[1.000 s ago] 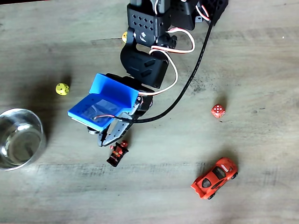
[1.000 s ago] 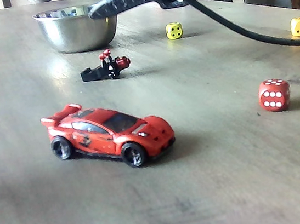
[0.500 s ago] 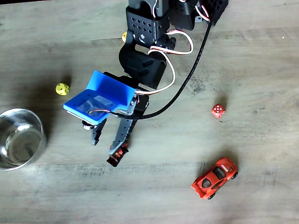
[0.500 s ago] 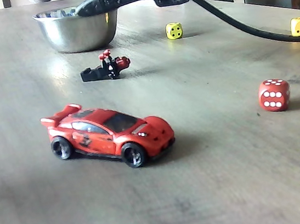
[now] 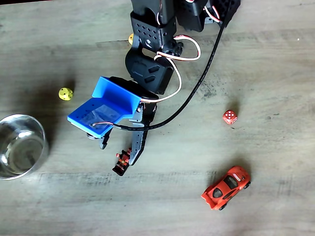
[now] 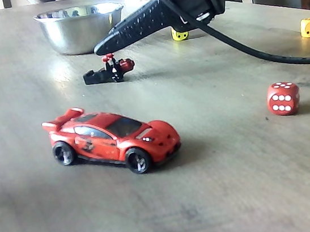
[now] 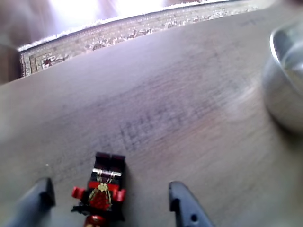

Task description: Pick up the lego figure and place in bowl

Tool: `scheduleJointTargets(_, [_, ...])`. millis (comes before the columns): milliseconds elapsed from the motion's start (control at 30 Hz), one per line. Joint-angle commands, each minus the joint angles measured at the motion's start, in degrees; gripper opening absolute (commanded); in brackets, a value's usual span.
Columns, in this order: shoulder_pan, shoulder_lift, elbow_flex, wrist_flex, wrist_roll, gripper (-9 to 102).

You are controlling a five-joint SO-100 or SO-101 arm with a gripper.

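Observation:
The lego figure (image 5: 122, 162), red on top with a black base, lies flat on the wooden table. My gripper (image 5: 117, 153), under a blue camera mount, hangs just above it, open. In the wrist view the lego figure (image 7: 102, 191) lies between the two fingertips of my gripper (image 7: 111, 204), nearer the left one. From the side, one black finger (image 6: 132, 28) slopes down over the lego figure (image 6: 109, 70) without touching it. The shiny metal bowl (image 5: 37, 135) stands at the table's left edge, also seen as the bowl (image 6: 79, 37) and the bowl (image 7: 284, 90).
A red-orange toy car (image 5: 226, 188) sits at the lower right and a red die (image 5: 229, 117) lies right of the arm. A yellow die (image 5: 65, 93) lies above the bowl. The arm's black cable (image 5: 202, 78) loops over the table. A patterned rug (image 7: 142, 23) lies beyond the table edge.
The jaws went from shut to open. The gripper shifted toward the lego figure and dropped lower, so its fingers now straddle it. The figure has not moved.

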Motion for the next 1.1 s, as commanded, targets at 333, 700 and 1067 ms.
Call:
scheduleJointTargets(333, [-0.4,-0.2,-1.3,-1.2,-1.3,36])
scheduleJointTargets(700, [-0.5,-7.2,-7.4,-1.2,-1.4,35])
scheduleJointTargets(1067, [-0.4,-12.7,-10.9,-0.9,-0.6,35])
